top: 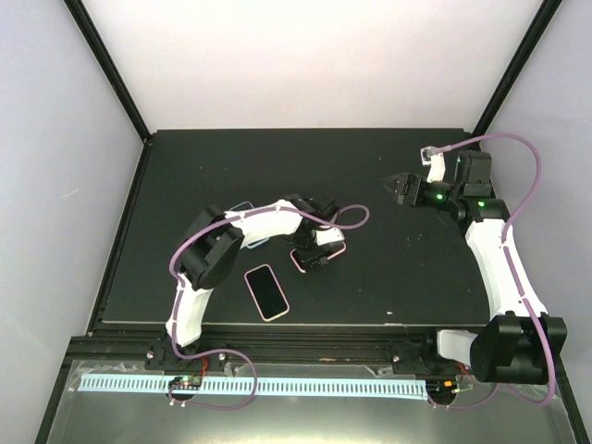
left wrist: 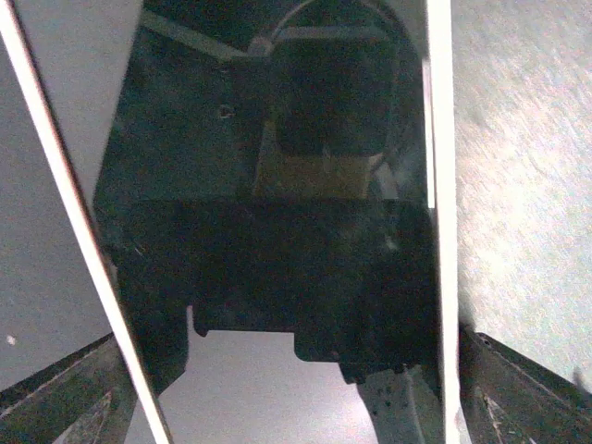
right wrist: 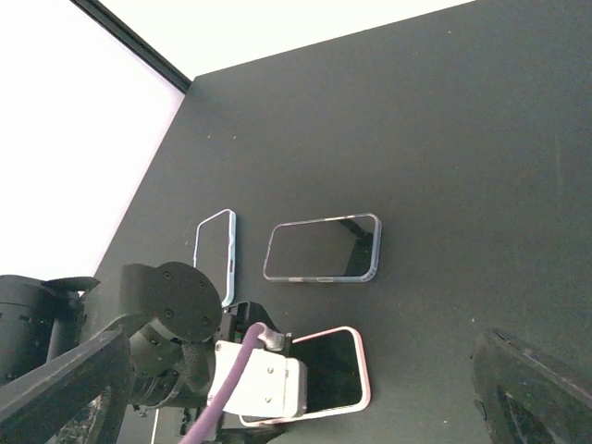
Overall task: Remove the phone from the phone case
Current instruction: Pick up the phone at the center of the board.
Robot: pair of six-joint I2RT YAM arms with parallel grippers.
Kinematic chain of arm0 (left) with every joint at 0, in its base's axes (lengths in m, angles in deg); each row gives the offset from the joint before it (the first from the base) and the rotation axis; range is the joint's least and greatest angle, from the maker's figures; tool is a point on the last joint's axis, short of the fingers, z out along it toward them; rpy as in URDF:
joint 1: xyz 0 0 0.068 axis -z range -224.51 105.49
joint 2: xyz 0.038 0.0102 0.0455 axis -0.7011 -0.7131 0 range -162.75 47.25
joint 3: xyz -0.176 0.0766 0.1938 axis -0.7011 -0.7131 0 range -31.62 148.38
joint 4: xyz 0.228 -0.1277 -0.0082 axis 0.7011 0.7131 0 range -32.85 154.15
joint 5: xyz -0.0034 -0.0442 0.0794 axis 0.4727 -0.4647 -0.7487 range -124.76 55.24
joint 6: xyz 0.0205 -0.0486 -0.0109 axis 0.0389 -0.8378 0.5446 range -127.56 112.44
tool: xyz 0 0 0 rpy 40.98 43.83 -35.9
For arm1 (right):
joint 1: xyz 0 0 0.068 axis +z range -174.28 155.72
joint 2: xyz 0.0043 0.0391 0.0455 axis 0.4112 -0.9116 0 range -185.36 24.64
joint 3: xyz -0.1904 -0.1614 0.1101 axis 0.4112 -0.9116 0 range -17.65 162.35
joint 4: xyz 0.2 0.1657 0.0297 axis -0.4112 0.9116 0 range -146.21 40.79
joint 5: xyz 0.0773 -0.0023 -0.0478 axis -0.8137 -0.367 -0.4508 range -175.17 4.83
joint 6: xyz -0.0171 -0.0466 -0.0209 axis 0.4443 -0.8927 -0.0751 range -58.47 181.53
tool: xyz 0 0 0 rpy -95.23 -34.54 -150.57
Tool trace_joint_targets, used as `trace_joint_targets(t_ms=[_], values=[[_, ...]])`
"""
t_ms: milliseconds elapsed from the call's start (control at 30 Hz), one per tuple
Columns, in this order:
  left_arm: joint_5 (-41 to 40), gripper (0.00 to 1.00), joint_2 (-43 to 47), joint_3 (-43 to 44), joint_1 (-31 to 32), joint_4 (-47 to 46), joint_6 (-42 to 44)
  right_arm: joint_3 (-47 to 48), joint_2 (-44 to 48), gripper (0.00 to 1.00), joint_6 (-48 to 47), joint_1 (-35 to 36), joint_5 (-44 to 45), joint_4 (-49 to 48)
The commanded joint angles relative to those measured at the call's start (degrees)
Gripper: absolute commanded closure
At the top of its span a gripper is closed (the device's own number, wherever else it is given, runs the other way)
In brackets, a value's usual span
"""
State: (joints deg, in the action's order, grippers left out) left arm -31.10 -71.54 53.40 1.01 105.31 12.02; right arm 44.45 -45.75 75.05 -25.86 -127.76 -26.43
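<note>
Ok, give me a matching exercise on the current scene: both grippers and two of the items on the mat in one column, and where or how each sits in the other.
Things:
1. left gripper
2. right gripper
3. front phone
4. blue case

Places or states:
A. open and empty, raised over the right rear of the mat
B. lying alone, pink rim, nearest the front edge
C. open, low over the middle phone
D. flat, partly hidden by the left arm from above

Pairs: 1-C, 2-A, 3-B, 4-D
</note>
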Motion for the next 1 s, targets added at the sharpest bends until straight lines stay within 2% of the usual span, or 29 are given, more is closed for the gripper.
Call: trace_joint_targets(t_ms=[0, 233, 367, 533, 667, 967], values=[[-2.6, 0.08, -4.8, 4.7, 0.3, 1.4, -5.5, -0.6, 0.3, 0.0, -1.2, 0.1, 0.0, -0.4], [-1.6, 0.17, -9.5, 9.7, 0.5, 3.4, -8.2, -1.5, 0.8, 0.0, -2.2, -0.1, 2.8, -0.9], [-3.6, 0.31, -10.1, 9.4, 0.8, 2.0, -8.3, -1.8, 1.3, 0.0, -2.3, -0.1, 2.7, -1.1], [-5.0, 0.43, -5.3, 7.4, 0.7, -0.6, -9.2, -1.7, 1.5, 0.0, -2.6, -0.1, 3.3, -1.2], [-4.2, 0.54, 1.0, 5.1, 0.7, -4.5, -11.1, -4.1, 3.3, 0.0, -0.9, 0.0, 2.8, -5.7], [-1.0, 0.62, 8.0, 4.4, -1.0, -6.3, -14.6, -7.0, 1.5, 0.0, 6.6, 0.0, 3.6, -14.0]])
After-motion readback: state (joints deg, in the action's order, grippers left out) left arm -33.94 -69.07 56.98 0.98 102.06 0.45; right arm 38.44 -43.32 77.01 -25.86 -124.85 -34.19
